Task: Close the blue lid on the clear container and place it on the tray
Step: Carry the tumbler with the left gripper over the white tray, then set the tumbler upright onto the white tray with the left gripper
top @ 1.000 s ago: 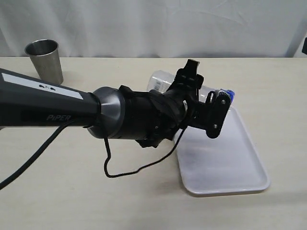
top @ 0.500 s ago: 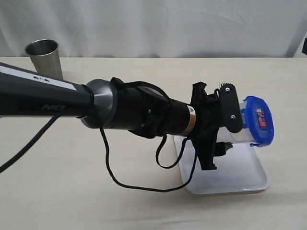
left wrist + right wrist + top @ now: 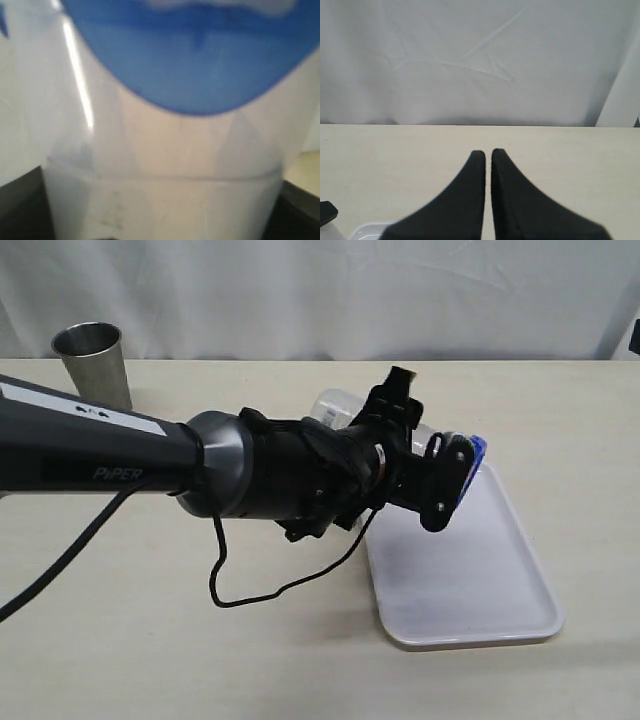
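Observation:
My left gripper [image 3: 421, 436] is shut on the clear container [image 3: 335, 406], which it holds tilted over the far left corner of the white tray [image 3: 470, 580]. The blue lid [image 3: 478, 448] sits on the container's end and peeks out past the lower finger, toward the tray. In the left wrist view the translucent container [image 3: 160, 165] fills the frame, with the blue lid [image 3: 195, 60] at its far end and black fingers [image 3: 20, 210] on either side. Whether the container touches the tray is hidden by the arm. My right gripper [image 3: 488, 153] is shut and empty above the bare tabletop.
A grey steel cup [image 3: 95, 365] stands at the back left of the beige table [image 3: 150, 640]. A black cable [image 3: 270, 585] loops down from the left wrist onto the table beside the tray. A white curtain [image 3: 320, 290] closes off the back.
Half a second ago the left wrist was rolled, with the lidded container pointing right over the tray. It has swung back to its pose of a second ago. The right gripper stays shut.

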### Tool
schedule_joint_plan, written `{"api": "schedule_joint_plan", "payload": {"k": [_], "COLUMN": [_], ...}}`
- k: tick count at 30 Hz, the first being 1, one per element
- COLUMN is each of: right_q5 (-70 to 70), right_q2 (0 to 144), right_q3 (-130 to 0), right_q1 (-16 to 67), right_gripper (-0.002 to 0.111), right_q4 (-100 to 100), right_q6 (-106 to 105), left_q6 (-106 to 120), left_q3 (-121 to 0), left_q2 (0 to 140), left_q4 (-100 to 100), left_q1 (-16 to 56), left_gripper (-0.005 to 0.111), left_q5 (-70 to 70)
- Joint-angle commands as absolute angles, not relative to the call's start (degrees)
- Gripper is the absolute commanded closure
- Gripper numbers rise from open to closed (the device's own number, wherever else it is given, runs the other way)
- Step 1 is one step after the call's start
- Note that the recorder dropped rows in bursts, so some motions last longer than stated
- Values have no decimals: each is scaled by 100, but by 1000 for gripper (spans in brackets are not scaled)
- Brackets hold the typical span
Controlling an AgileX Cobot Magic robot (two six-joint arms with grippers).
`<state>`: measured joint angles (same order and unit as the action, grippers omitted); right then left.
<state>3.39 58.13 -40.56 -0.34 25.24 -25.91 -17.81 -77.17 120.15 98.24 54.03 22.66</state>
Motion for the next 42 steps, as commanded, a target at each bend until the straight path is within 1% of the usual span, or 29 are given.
{"api": "schedule_joint_plan", "payload": {"k": [1,7,17,21,24,27,32,36,42], "right_q5": [311,311,417,439,439,439,463,461,579], "right_q2": [5823,5823,5823,5823,5823,5823,5823,5823,5823], "right_q3": [-4022,-4022,-4022,-4022,-4022,-4022,-4022,-4022,-4022], "right_q1": [-48,-48,-48,-48,-48,-48,-48,-48,-48], "right_gripper": [104,104,104,104,104,104,104,104,104], "right_q4": [2527,2527,2527,2527,2527,2527,2527,2527,2527], "right_q6": [-2585,-2585,-2582,-2582,-2582,-2582,-2582,-2592,-2605], "left_q6": [-143,749,646,-126,-1810,-3486,-5066,-5246,-4343], "left_q3": [-7837,-7837,-7837,-7837,-7837,-7837,-7844,-7904,-7904], "left_q2": [12018,12018,12018,12018,12018,12018,12018,12018,12046], "left_q4": [9995,9995,9995,9995,9995,9995,9993,9392,7317], "left_q1": [5561,5594,5599,5599,5599,5570,5233,4924,4289], "left_gripper": [107,107,107,107,107,107,107,107,107], "left_q5": [2753,3036,3058,3054,2759,2085,-241,-1447,-3820]}}
